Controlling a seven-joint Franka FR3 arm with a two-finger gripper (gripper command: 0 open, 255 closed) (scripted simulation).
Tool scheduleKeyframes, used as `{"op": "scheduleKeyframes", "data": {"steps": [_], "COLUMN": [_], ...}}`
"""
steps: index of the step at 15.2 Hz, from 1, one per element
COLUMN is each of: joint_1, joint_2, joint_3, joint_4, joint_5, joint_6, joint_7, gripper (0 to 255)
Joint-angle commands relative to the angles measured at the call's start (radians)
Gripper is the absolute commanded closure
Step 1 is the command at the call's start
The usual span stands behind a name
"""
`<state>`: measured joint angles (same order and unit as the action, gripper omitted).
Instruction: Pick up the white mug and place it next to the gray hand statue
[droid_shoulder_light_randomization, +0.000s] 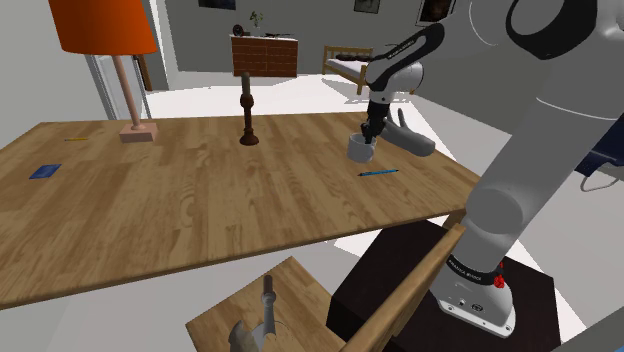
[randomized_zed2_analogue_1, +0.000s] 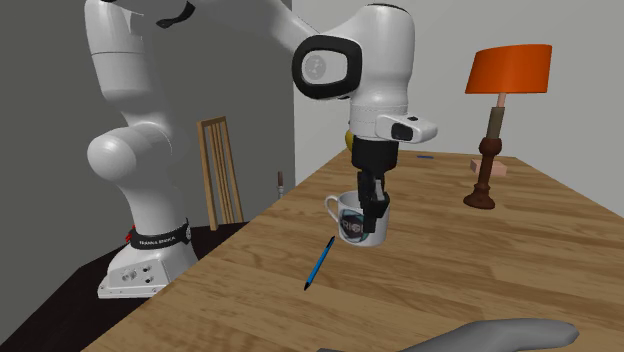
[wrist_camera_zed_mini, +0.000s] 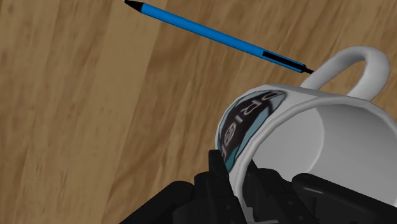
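Since the mug (randomized_zed2_analogue_1: 356, 222) looks rigid, smooth and light, its rim wall suits pinching; the gripper (randomized_zed2_analogue_1: 375, 208) clamps that wall, one finger inside, near the table's (randomized_zed2_analogue_1: 480, 270) stand-side edge, beside the pen (randomized_zed2_analogue_1: 319, 263) and statue (randomized_zed2_analogue_1: 505, 334).

Wood tbl (droid_shoulder_light_randomization: 200, 200), orange lamp (droid_shoulder_light_randomization: 103, 25), grey wall (randomized_zed2_analogue_1: 255, 110)

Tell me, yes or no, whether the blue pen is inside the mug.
No, the pen lies flat on the table, outside the mug.
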<state>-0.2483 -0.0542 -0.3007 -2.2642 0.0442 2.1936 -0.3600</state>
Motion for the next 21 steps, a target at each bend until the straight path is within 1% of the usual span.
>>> {"op": "scheduleKeyframes", "data": {"steps": [1, 4, 12, 13, 18, 21], "joint_1": [-0.001, -0.001, -0.001, -0.001, -0.001, -0.003], "joint_2": [0.015, 0.044, 0.044, 0.044, 0.044, -0.011], "joint_3": [-0.002, -0.003, -0.003, -0.003, -0.003, -0.003], "joint_4": [-0.013, -0.033, -0.033, -0.033, -0.033, 0.015], "joint_5": [0.006, 0.019, 0.019, 0.019, 0.019, -0.005], "joint_6": [0.027, 0.075, 0.075, 0.075, 0.075, -0.026], "joint_7": [-0.008, -0.019, -0.019, -0.019, -0.019, -0.002], "gripper": [255, 255, 255, 0, 0, 0]}}
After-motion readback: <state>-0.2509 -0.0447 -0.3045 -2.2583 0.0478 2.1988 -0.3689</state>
